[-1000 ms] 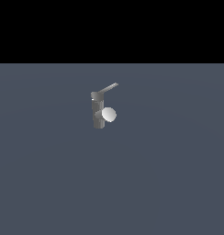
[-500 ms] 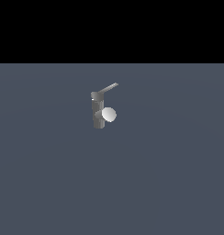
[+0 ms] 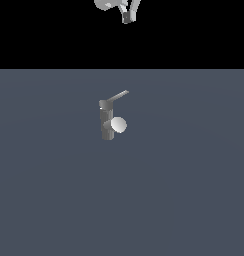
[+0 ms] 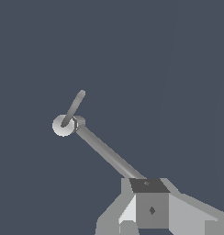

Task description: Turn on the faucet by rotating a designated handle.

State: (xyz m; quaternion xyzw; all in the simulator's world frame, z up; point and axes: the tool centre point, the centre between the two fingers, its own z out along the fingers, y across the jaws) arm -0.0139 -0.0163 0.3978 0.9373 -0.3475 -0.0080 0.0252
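No text, label, brand, number or sign can be read in either view (surfaces are rendered plain grey and white); only a small dark diamond-shaped mark is seen.

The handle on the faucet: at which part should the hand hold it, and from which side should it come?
Probably near the free tip of the handle, coming from above: it is a thin bar slanting up from the faucet, and the hand hangs high overhead.

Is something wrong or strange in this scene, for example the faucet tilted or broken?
Nothing stands out. The faucet stands upright and whole, its handle slanting out from the top. The end effector hangs high above, not touching it.
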